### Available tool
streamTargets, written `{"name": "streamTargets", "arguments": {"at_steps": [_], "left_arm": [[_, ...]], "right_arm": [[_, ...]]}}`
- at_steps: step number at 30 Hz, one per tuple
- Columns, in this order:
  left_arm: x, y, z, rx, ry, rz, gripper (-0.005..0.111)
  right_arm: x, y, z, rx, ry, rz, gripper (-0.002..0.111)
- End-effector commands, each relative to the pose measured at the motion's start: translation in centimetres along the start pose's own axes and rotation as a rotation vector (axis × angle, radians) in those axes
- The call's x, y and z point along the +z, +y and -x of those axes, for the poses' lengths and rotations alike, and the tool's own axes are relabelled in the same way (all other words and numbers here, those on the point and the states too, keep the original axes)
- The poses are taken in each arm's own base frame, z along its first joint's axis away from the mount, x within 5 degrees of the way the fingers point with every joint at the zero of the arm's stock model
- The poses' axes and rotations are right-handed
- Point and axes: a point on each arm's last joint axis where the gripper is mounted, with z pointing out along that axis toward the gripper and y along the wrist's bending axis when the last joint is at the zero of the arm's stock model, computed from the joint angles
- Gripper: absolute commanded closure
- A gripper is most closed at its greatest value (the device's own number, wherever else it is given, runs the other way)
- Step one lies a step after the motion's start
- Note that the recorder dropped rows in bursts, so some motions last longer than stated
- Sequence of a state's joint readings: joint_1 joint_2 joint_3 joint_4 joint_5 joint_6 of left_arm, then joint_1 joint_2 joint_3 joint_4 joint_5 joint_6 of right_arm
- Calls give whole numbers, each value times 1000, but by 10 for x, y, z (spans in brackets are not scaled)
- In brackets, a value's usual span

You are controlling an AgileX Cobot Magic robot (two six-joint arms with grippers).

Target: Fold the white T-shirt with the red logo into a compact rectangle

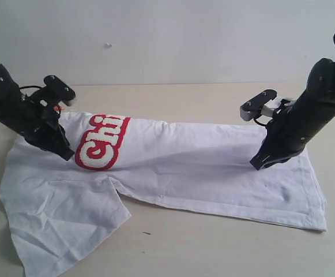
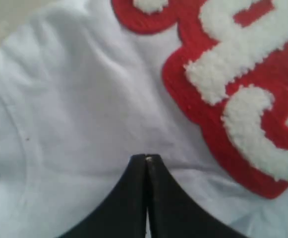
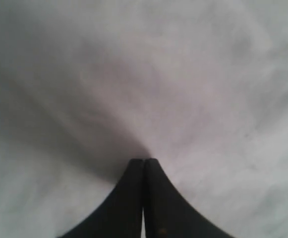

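The white T-shirt (image 1: 213,167) lies spread across the table, its far side folded over so that only the "Chi" of the red logo (image 1: 102,143) shows. A sleeve and side panel (image 1: 63,225) stick out at the near left. My left gripper (image 1: 69,154) is shut, with its tip down on the cloth just left of the logo. In the left wrist view the gripper's (image 2: 146,157) jaws meet over white fabric (image 2: 84,99) beside the fuzzy red patch (image 2: 243,89). My right gripper (image 1: 255,165) is shut, tip touching the shirt near its hem end. The right wrist view shows the gripper (image 3: 144,161) closed on plain cloth (image 3: 208,74).
The beige table (image 1: 213,248) runs bare in front of the shirt and behind it up to a pale wall (image 1: 167,40). A small orange-red spot (image 1: 56,108) shows at the shirt's collar end beside the left arm.
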State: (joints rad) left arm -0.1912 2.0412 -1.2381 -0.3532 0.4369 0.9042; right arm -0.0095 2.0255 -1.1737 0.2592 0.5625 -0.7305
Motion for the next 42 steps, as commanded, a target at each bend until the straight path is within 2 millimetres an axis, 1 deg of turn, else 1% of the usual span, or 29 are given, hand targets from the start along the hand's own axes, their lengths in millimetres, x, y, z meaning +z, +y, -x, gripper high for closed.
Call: {"name": "streamTargets", "arguments": {"at_steps": [1, 4, 8, 12, 14, 18, 19, 21, 23, 27, 32, 33, 34, 35, 36, 37, 38, 40, 42], "left_arm": [[20, 4, 2, -18, 11, -23, 107], [30, 5, 4, -31, 29, -46, 107], [31, 15, 9, -131, -5, -6, 107], [19, 30, 12, -256, -64, 56, 107], [12, 39, 11, -309, -84, 79, 107], [-3, 55, 7, -353, -118, 121, 107], [-4, 58, 6, -372, -124, 129, 107], [-5, 60, 5, -387, -133, 140, 107], [-1, 62, 4, -388, -138, 153, 107], [17, 66, -4, -399, -142, 186, 107], [30, 69, -9, -404, -150, 215, 107], [32, 68, -10, -405, -140, 205, 107], [33, 66, -12, -404, -118, 183, 107], [32, 65, -12, -395, -108, 174, 107], [30, 63, -12, -381, -90, 154, 107], [27, 62, -11, -369, -83, 144, 107], [21, 61, -9, -365, -81, 134, 107], [13, 60, -6, -362, -83, 125, 107], [5, 60, -3, -359, -86, 118, 107]], "right_arm": [[7, -5, 3, 5, -43, -44, 108], [9, -5, 2, 6, -41, -44, 108], [9, -5, 2, 6, -41, -44, 108], [8, -6, 3, 3, -46, -50, 108], [8, -6, 3, -4, -45, -54, 108], [7, -8, 6, -5, -59, -63, 108], [6, -8, 7, -4, -61, -62, 108], [5, -9, 9, -3, -61, -59, 108], [4, -9, 10, 0, -66, -59, 108], [3, -12, 14, 10, -107, -87, 108], [3, -14, 16, 40, -137, -111, 108], [4, -14, 16, 43, -136, -111, 108], [10, -14, 15, 68, -128, -106, 108], [14, -14, 13, 69, -116, -100, 108], [25, -13, 8, 73, -81, -79, 108], [31, -13, 6, 75, -65, -70, 108], [35, -12, 4, 76, -52, -63, 108], [36, -12, 4, 76, -44, -55, 108], [30, -12, 6, 81, -55, -59, 108]]}}
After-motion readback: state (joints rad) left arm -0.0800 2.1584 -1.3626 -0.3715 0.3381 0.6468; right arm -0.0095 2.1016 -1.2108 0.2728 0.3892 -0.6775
